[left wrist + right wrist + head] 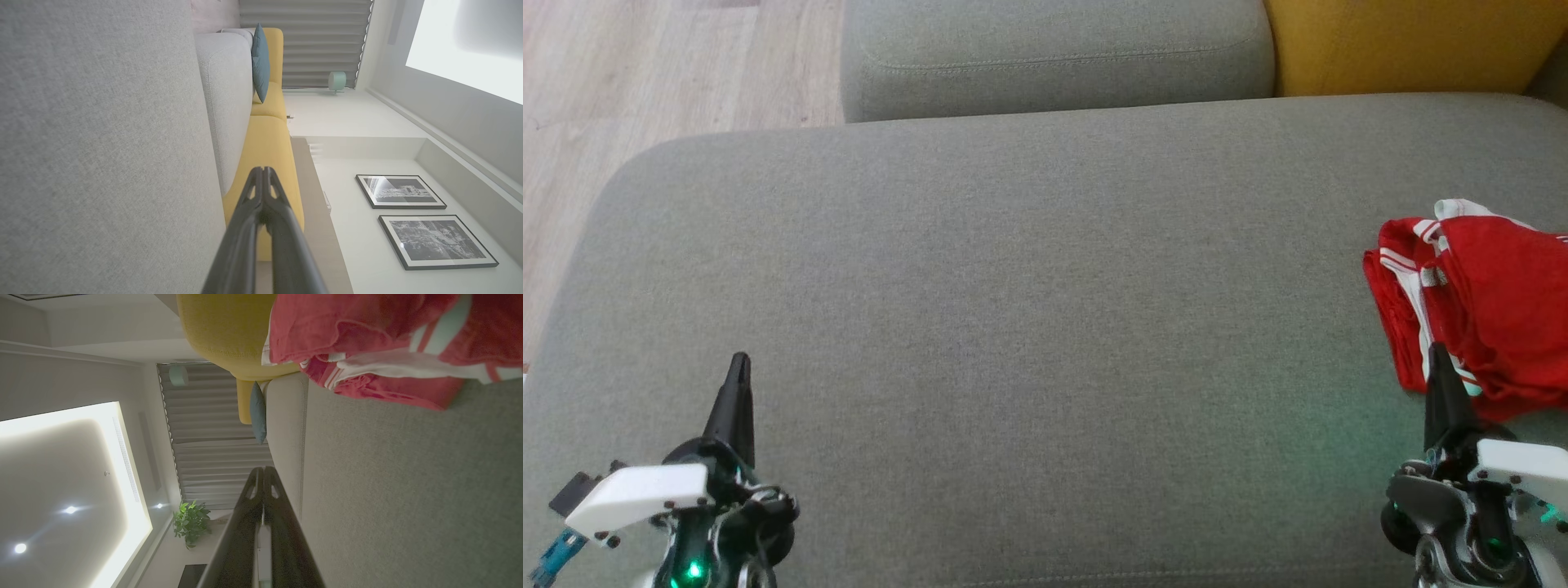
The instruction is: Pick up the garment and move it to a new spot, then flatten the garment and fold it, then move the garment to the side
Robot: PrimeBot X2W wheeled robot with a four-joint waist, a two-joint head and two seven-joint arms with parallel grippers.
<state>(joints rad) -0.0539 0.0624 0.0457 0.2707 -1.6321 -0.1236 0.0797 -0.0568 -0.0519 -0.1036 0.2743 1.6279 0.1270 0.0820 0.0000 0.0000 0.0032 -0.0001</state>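
Note:
The garment (1486, 302) is red with white stripes and lies folded at the right edge of the grey cushion (1029, 327). The right wrist view has the garment (380, 347) across its top right, lying on the grey fabric. My right gripper (1437, 353) is shut with nothing in it, its tip over the garment's near left part in the head view; it is held clear of the cloth. My left gripper (740, 361) stands shut and empty over the cushion's near left part, far from the garment. Both gripper tips, left (263, 169) and right (263, 469), appear pressed together in their own wrist views.
A second grey cushion (1054, 57) lies behind the first, with a yellow cushion (1413, 41) to its right. Pale wooden floor (645, 82) shows at the left. A blue pillow (260, 61) leans on the yellow sofa.

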